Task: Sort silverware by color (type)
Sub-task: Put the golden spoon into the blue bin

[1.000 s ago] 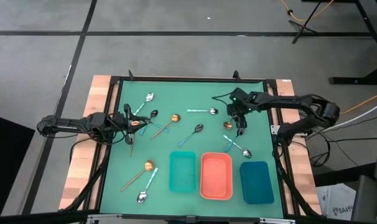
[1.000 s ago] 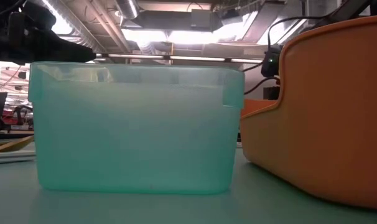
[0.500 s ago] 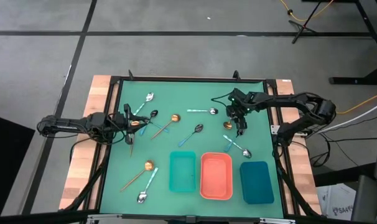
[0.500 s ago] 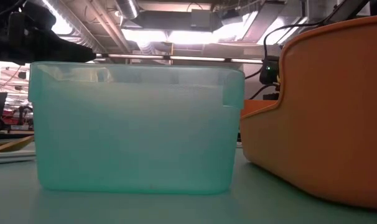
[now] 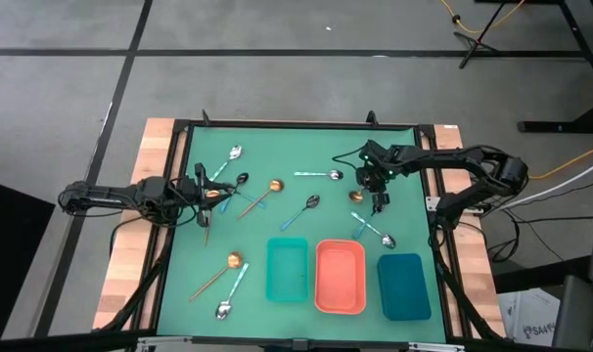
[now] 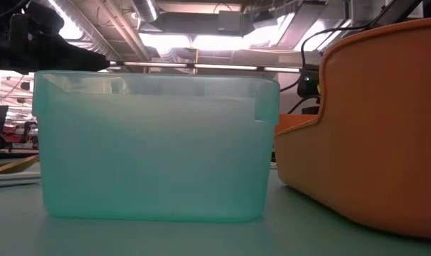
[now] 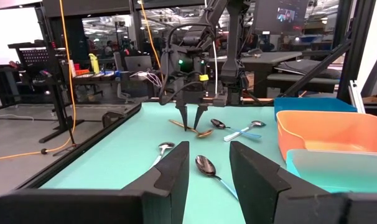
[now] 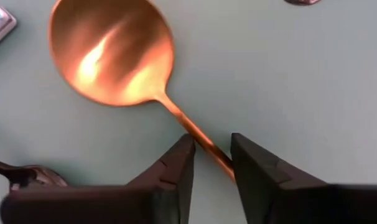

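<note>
A copper spoon (image 5: 357, 196) lies flat on the green mat at the right, its bowl (image 8: 111, 53) up. My right gripper (image 5: 378, 202) points down over it, open by a narrow gap, one finger on each side of the thin handle. My left gripper (image 7: 207, 168) waits open and level at the table's left edge (image 5: 204, 191), with nothing between its fingers. Other spoons lie scattered: silver (image 5: 234, 154), dark (image 5: 241, 180), copper (image 5: 274, 185), silver (image 5: 334, 175), dark (image 5: 312, 202), silver (image 5: 387, 241), copper (image 5: 234, 260). My right gripper comes from above, its fingers (image 8: 176, 162) straddling the copper spoon's handle (image 8: 204, 142) just behind the bowl. The handle crosses the gap at a slant. Whether the fingers touch it I cannot tell. The spoon lies flat on the mat.
Three trays stand in a row at the near edge: teal (image 5: 287, 270), coral (image 5: 340, 277), dark blue (image 5: 404, 286). The teal tray (image 6: 155, 142) and the coral tray (image 6: 372, 128) fill the low view. A black frame (image 5: 296, 125) borders the mat.
</note>
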